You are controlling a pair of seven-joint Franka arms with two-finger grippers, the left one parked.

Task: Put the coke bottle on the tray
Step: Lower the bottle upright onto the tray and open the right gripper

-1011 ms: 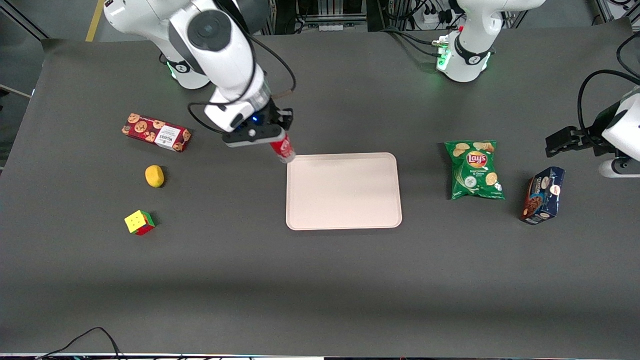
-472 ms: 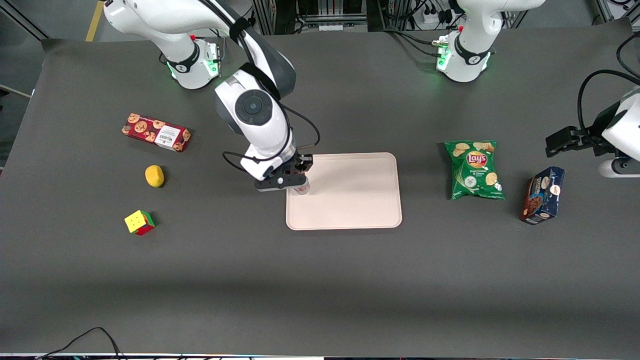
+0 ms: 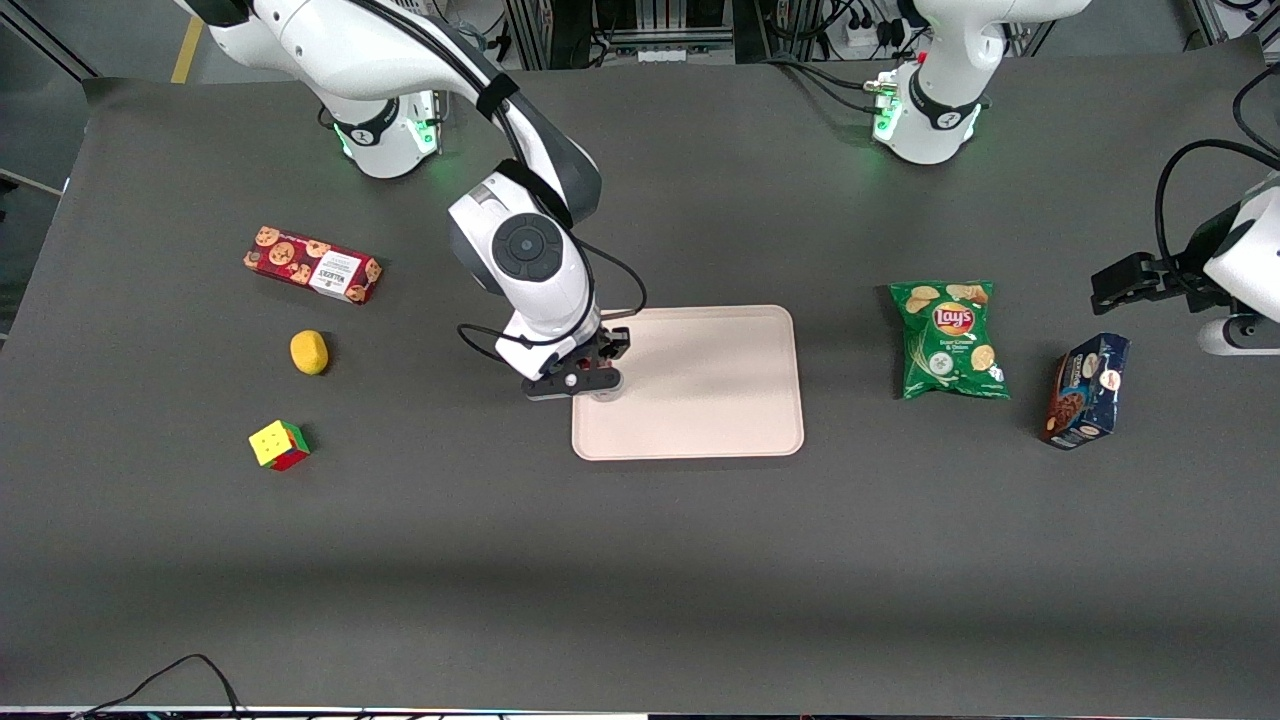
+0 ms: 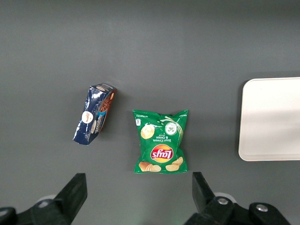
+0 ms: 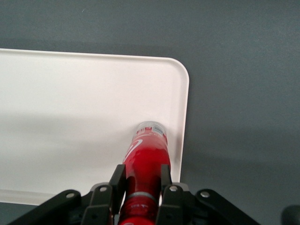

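The coke bottle (image 5: 146,157), red-wrapped with white script and a clear base, hangs upright in my gripper (image 5: 140,177), whose black fingers (image 5: 117,180) are shut on its upper body. Its clear base is down at the pale pinkish-beige tray (image 5: 70,108), close to the rim on the working arm's side; whether it touches the tray floor I cannot tell. In the front view the gripper (image 3: 585,378) stands over that same edge of the tray (image 3: 700,385), and only the bottle's clear base (image 3: 606,391) peeks out beneath it.
A red cookie box (image 3: 312,265), a yellow lemon (image 3: 309,352) and a colour cube (image 3: 279,445) lie toward the working arm's end. A green Lay's bag (image 3: 948,338) and a dark blue packet (image 3: 1085,390) lie toward the parked arm's end.
The gripper carried the bottle from above the tray's corner nearest the robot bases toward the front camera and lowered it over the tray's edge, the bottle turning from tilted to upright.
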